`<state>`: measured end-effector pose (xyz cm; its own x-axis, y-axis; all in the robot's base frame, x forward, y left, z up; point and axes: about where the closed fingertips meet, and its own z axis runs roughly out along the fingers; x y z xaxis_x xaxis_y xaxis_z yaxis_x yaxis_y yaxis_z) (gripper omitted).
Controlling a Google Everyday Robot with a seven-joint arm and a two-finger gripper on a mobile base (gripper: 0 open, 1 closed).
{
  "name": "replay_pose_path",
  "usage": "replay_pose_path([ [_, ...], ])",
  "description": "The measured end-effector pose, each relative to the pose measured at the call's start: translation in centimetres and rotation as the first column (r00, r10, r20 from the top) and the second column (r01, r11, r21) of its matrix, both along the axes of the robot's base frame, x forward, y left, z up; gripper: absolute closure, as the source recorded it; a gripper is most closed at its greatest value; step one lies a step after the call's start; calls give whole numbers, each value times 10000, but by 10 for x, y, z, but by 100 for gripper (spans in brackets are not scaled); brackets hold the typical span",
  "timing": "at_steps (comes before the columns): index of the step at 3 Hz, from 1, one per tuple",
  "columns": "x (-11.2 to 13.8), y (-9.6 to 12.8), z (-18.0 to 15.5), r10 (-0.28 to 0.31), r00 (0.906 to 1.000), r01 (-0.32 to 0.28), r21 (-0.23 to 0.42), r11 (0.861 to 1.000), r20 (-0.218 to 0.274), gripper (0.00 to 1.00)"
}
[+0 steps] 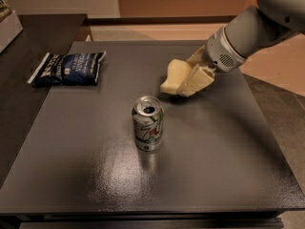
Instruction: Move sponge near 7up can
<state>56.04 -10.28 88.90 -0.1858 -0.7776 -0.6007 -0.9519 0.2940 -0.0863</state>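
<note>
The pale yellow sponge (173, 76) is held above the dark table (224, 151), up and to the right of the 7up can (147, 123). The can stands upright near the table's middle, silver with green and red markings. My gripper (186, 82) comes in from the upper right on a grey arm. Its cream fingers (196, 80) are shut on the sponge's right side. A shadow lies on the table just beneath the sponge. A short gap separates sponge and can.
A dark blue chip bag (69, 68) lies flat at the table's back left. A second dark surface (33, 56) adjoins the table on the left. The floor (281, 70) lies beyond the right edge.
</note>
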Motion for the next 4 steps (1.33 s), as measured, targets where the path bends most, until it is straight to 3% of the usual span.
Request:
replay_pose_path([
  [2,-50,3,-7,1072,9936,-1080,-220,9939,-342,100],
  [3,-71,1,-9,1645,9856,-1657,-292,9858,-386,100],
  [4,-87,7,-14,2162,9751,-2178,-282,9756,-502,82],
])
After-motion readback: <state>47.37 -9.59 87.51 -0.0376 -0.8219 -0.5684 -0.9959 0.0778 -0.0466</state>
